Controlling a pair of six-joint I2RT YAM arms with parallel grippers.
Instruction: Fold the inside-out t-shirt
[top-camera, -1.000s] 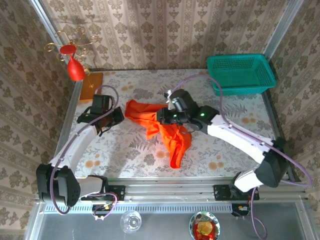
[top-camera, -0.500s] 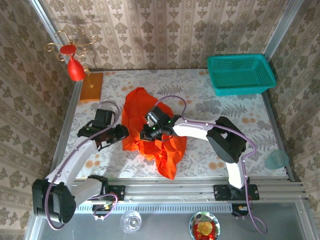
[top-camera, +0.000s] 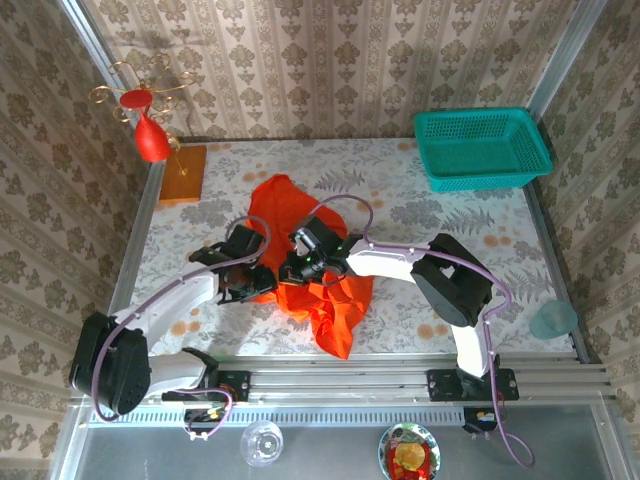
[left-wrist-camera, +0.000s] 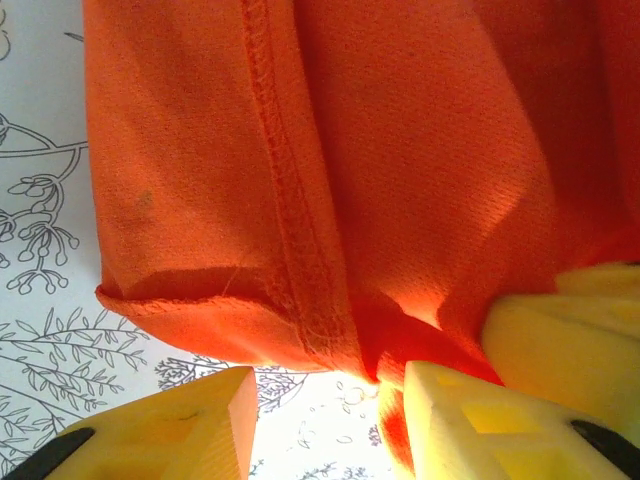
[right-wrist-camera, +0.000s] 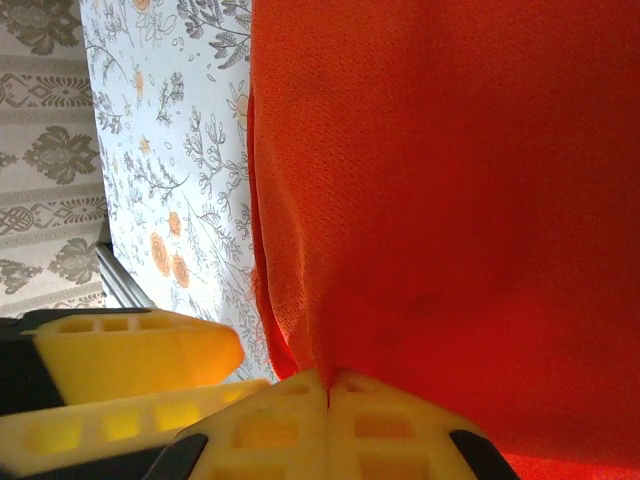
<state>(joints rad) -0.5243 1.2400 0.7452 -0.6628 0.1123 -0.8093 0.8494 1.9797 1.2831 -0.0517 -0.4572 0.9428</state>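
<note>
- The left arm rises from the near left corner of the table and lies low, reaching right toward the middle.
- The left tool sits at the left edge of the inside-out t-shirt. In the left wrist view its jaws stand apart with bare table between them, and a stitched hem of the shirt hangs just above the gap, brushing the right-hand finger.
- The right arm is folded at the elbow near the table's middle, with its forearm stretched left.
- The right tool meets the left tool over the cloth. In the right wrist view its jaws are pressed together on a fold of the shirt.
- The shirt lies crumpled in the table's middle, running from toward the far edge down to the near edge.
- A teal mesh basket stands at the far right corner.
</note>
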